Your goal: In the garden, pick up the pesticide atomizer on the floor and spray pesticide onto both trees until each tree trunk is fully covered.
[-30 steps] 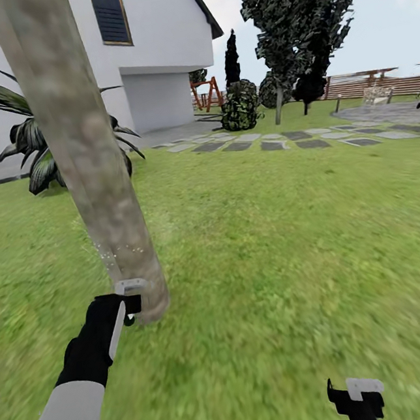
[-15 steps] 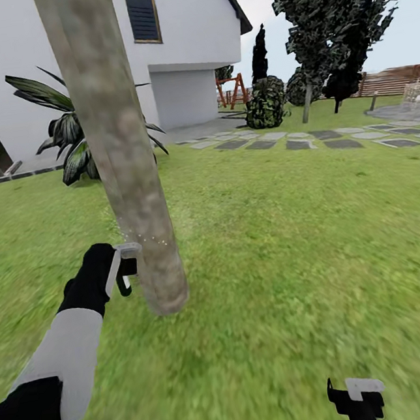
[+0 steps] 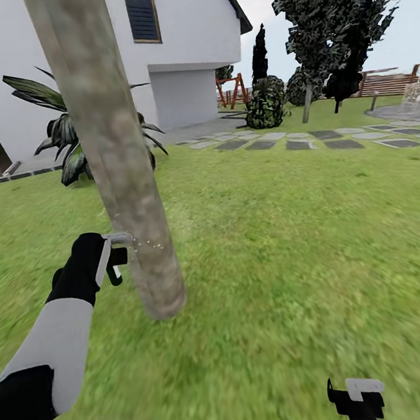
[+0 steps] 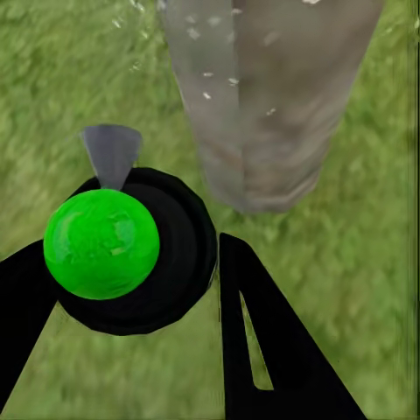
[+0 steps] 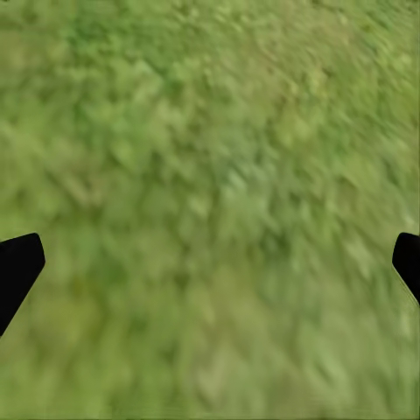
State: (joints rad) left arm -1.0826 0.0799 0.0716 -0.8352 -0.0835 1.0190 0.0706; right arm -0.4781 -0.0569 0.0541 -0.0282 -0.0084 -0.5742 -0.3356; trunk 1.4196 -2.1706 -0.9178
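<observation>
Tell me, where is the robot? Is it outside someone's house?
Yes, it looks like a garden beside a house. There is a green lawn, a white house behind it, grey stepping stones and a wooden fence far off. The left gripper holds a sprayer by a tree trunk.

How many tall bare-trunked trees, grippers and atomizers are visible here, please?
Tall bare-trunked trees: 2 (near trunk, far tree)
Grippers: 2 (left gripper, right gripper)
Pesticide atomizer: 1, in the left gripper
Total: 5
</observation>
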